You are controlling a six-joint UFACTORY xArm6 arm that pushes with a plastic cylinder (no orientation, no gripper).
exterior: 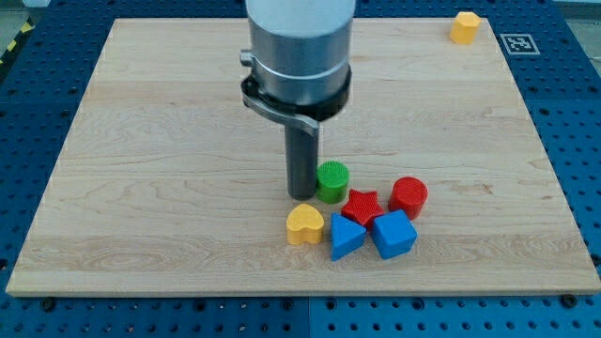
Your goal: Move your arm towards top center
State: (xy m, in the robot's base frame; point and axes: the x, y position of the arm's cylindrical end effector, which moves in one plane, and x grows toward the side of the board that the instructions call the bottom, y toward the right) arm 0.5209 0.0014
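My tip (301, 194) rests on the wooden board (141, 188) a little below its centre. It stands just left of the green cylinder (331, 180), very close to it or touching. Below the tip lies the yellow heart (304, 224). To its right are the red star (362, 206), the blue triangle (346, 237), the blue cube (393, 234) and the red cylinder (408, 197), all packed in one cluster. The arm's grey body (299, 56) rises over the board's top centre and hides the board behind it.
A yellow hexagonal block (464, 27) sits alone near the board's top right corner. A black and white marker tag (517, 43) lies on the blue perforated table just beyond that corner.
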